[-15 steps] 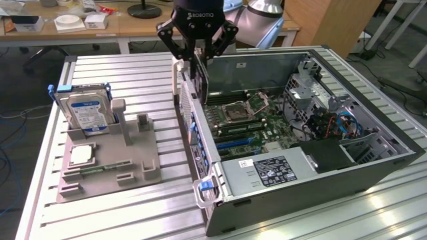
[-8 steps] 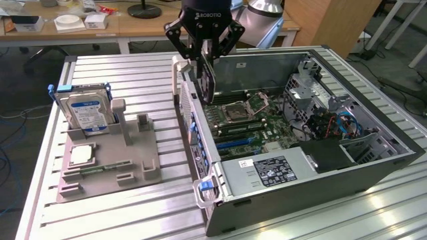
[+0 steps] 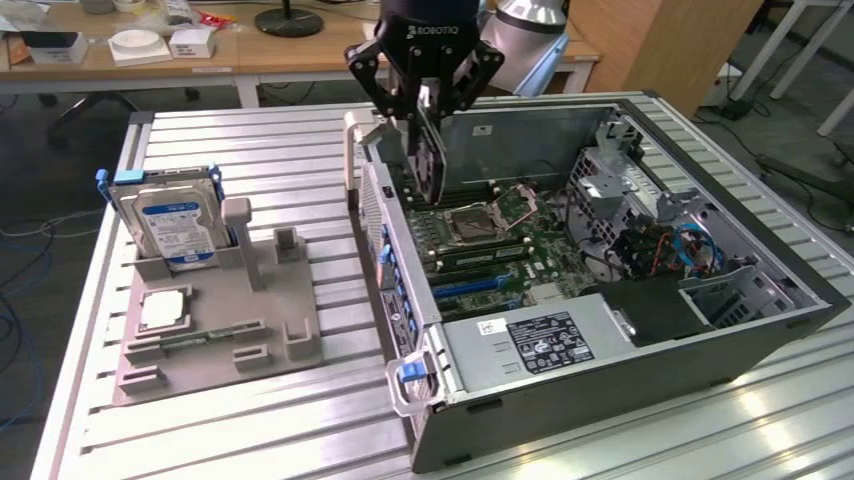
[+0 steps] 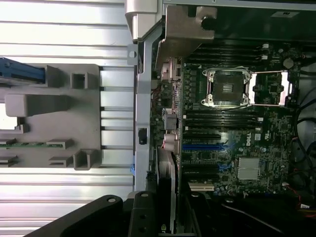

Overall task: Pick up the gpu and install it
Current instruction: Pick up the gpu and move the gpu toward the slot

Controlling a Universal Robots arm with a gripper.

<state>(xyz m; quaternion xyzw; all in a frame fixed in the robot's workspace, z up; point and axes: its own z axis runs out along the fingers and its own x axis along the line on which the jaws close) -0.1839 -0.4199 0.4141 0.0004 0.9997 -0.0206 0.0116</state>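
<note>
The black two-finger gripper (image 3: 427,100) is closed on the gpu (image 3: 424,165), a flat rectangular circuit-board card that hangs on edge straight down from the fingers. The pick looks finished and the work appears to be at the carry-and-align stage of the install. The card is in the air just under the tool, over the rear part of the open dark metal computer case (image 3: 601,370), and is not yet in any slot.

Seating it would, I judge, call for the card's lower edge to run parallel to and directly over the long blue slot (image 4: 205,146) on the green motherboard (image 4: 237,148) beneath the tool. Its bracket end would need to face the case's rear wall, and the descent would have to be straight with no tilt.

The exterior view shows the grip itself and the card's height above the case. Well off to the side of the tool it also shows the grey moulded holder (image 3: 214,330) with the silver hard drive (image 3: 171,225) standing in it, on the ribbed aluminium table (image 3: 267,430).

The wrist view looks down past the card's thin edge. It shows how that edge lies against the rows of slots and the square silver processor socket (image 4: 227,88), an alignment the exterior view cannot give
</note>
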